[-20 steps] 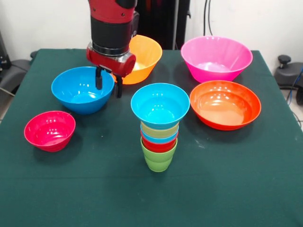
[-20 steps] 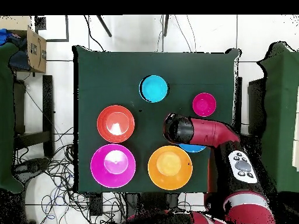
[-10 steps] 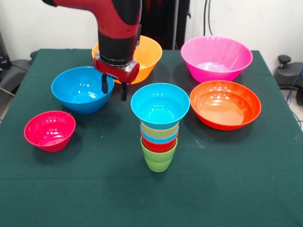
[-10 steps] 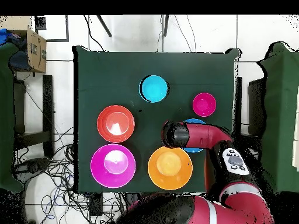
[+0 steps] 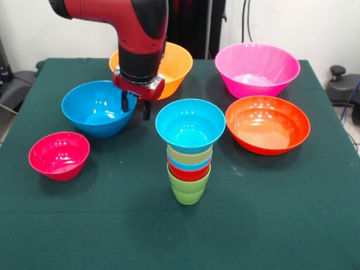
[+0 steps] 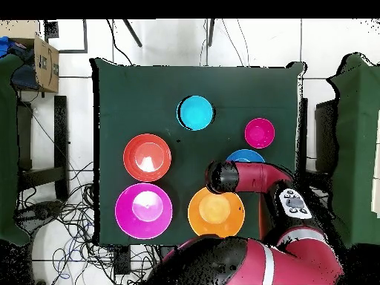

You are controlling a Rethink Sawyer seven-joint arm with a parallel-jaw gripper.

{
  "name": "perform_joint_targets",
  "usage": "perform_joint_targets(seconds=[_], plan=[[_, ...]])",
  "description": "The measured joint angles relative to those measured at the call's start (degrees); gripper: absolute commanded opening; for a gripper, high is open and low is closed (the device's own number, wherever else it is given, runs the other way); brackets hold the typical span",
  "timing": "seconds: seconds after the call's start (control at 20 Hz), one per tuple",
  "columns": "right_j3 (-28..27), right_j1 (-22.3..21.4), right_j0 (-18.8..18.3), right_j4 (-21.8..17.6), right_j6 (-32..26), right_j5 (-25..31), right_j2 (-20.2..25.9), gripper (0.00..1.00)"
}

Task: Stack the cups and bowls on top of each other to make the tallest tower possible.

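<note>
- Gripper [image 5: 135,106] hangs with its two black fingers apart, straddling the right rim of the medium blue bowl [image 5: 97,107]; whether they pinch it cannot be told.
- Tower [image 5: 190,147] stands mid-tabletop, lime green cup at its base, small light blue bowl on top.
- Tabletop [image 5: 270,219] wears dark green cloth; cables trail over white floor tiles [image 6: 67,215].

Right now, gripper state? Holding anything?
Gripper: open and empty, fingers apart, hanging at the medium blue bowl's rim on the side toward the tower.
</note>
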Motion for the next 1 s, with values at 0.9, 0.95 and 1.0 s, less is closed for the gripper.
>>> perform_joint_targets(seconds=[0.9,0.95,1.0], plan=[[0.0,-0.01,-1.52,-1.98,0.0,-0.42,-0.62,1.0],[0.0,-0.01,-1.53,-1.98,0.0,-0.61,-0.65,1.0],[0.0,-0.01,-1.55,-1.98,0.0,-0.8,-0.67,0.0]])
